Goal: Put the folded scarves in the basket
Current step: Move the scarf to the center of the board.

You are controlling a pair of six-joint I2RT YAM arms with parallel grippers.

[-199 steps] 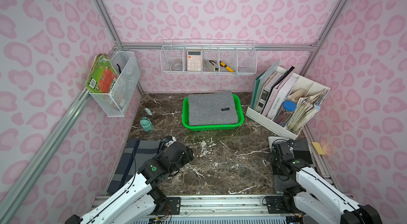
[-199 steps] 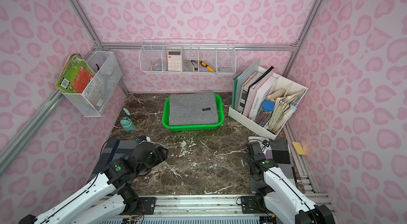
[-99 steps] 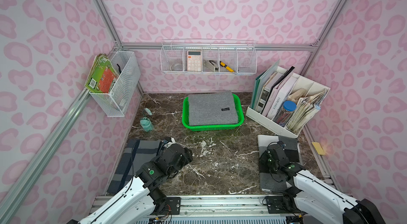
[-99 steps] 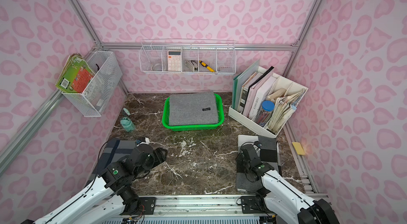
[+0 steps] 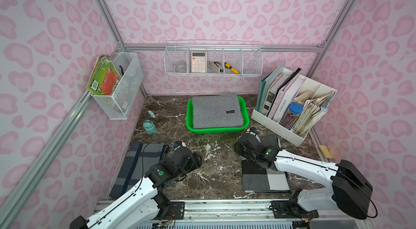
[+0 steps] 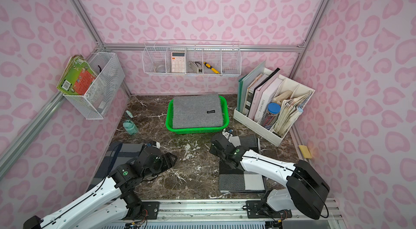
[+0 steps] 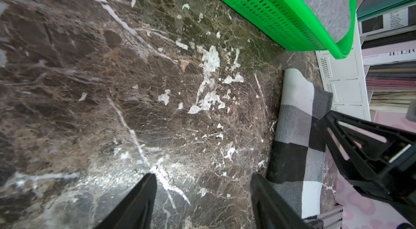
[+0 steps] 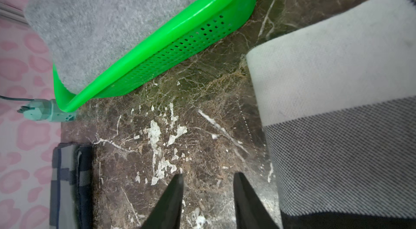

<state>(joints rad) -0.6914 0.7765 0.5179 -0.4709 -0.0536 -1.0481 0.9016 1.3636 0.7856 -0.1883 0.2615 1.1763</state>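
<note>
Looks like the start of a pick-up. Lying flat in the green basket (image 5: 217, 129) at the back of the worktop (image 5: 216, 164): a folded grey scarf (image 5: 217, 110), filling it almost edge to edge. Lying on the worktop, outside the basket: a black-and-white checked scarf (image 5: 263, 178) under the right arm, and a blue-grey checked scarf (image 5: 139, 162) beside the left arm. Hard to pick the scarf meant by the job (probably the black-and-white one, going by the right arm so close to it).

Right end effector (image 8: 208, 175): open a little, holding nothing, over bare worktop just beside the black-and-white checked scarf. Left end effector (image 7: 202, 175): open wide, holding nothing, over bare worktop too.

Next, most likely: slide onto the scarf's edge, pinch all the layers at once, shift it a little toward the basket, let go with it still on the worktop. Risk of unfolding with a pinch on the top layer only.

Hidden in both top views: the middle of the black-and-white checked scarf under the right arm, part of the blue-grey checked scarf behind the left arm, and the basket's floor under the grey cloth.
</note>
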